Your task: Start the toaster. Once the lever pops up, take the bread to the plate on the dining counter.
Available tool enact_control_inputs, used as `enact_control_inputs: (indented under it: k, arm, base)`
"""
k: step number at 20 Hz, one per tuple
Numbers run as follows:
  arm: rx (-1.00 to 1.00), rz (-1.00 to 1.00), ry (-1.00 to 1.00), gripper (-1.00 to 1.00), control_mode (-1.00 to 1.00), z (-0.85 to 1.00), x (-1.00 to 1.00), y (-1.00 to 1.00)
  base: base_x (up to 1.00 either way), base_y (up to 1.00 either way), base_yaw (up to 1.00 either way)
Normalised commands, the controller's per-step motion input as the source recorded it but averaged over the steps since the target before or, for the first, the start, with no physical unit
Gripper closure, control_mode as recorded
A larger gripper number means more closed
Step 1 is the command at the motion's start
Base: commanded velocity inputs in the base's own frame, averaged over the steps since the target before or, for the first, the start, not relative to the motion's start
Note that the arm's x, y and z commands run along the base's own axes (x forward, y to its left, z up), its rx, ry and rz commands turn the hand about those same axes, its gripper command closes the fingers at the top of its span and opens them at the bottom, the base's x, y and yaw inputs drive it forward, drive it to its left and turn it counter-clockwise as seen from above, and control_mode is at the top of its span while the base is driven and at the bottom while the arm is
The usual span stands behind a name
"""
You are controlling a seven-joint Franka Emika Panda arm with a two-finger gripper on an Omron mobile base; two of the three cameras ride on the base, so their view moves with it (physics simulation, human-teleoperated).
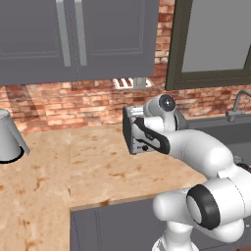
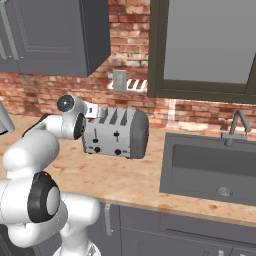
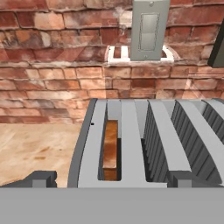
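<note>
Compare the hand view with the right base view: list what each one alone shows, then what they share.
Hand view alone: the bread standing in the toaster's left-hand slot, and the open fingers at the bottom, either side of the slots.

Right base view alone: the toaster's front with its two levers and knobs, the sink with its faucet, the window, and the wall cabinet.

Both: the toaster, the brick wall, the wall switch plate, and the stone-look counter.
</note>
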Motion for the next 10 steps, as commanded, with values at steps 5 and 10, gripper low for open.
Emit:
enact_control_inputs:
  k: [5,10]
  arm:
    - [0.0,0.0,0.0,-1.0,-1.0,0.0,0.0,0.0]
    - [0.0,0.0,0.0,-1.0,-1.0,0.0,0.0,0.0]
  base:
    - [0.0,0.0,0.0]
    - [0.0,0.0,0.0]
